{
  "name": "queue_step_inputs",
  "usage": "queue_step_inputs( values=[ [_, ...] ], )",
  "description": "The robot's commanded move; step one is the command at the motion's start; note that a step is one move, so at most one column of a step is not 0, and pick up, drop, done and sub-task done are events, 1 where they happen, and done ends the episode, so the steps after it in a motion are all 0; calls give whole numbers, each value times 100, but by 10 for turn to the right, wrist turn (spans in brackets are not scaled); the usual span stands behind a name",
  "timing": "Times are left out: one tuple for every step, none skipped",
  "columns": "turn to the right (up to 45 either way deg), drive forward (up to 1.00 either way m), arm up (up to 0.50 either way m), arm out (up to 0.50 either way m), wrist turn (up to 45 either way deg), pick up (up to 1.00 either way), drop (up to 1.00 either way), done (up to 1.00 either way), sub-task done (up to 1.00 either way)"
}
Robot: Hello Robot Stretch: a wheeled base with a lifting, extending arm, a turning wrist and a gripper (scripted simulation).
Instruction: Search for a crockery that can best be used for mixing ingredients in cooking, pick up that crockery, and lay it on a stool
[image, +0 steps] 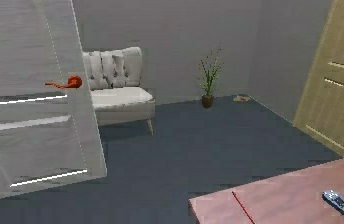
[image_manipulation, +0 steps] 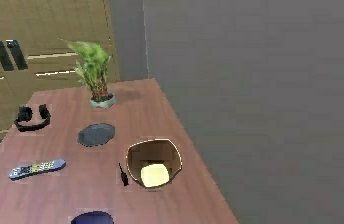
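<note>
Nearest you, a dark blue round object lies on the bench (image_manipulation: 55, 195) near the brown bowl (image_manipulation: 153, 163); beyond the bowl you see a potted plant (image_manipulation: 95, 70).

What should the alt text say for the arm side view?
A brown bowl sits on a reddish wooden table, near its edge by a grey wall. Also on it are a potted plant, headphones, a remote and a dark round dish.

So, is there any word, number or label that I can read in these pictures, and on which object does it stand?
No text can be read.
The remote control on the table has buttons, but their marks are too small to read.
</note>
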Motion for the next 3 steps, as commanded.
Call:
queue_step_inputs(
  values=[
    [0,0,50,0,0,0,0,0,0],
    [0,0,38,0,0,0,0,0,0],
    [0,0,0,18,0,0,0,0,0]
  ],
)
